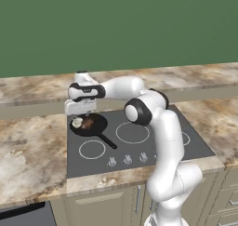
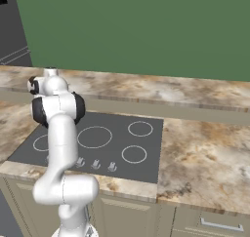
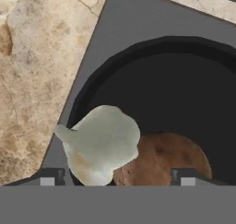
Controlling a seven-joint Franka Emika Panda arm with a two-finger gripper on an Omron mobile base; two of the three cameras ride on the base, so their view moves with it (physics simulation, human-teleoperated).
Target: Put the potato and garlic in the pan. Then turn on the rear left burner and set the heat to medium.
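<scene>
Garlic (image 3: 102,142) beside potato (image 3: 161,158) in pan (image 3: 184,80).

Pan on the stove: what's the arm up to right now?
The gripper hangs open just above the black pan on the cooktop's rear left ring. The garlic sits at the pan's rim against the potato, which lies inside. Nothing is held. The burner knobs remain to be handled.

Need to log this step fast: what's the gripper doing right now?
Gripper: open, holding nothing; the garlic lies between its fingertips, against the potato in the pan.
</scene>
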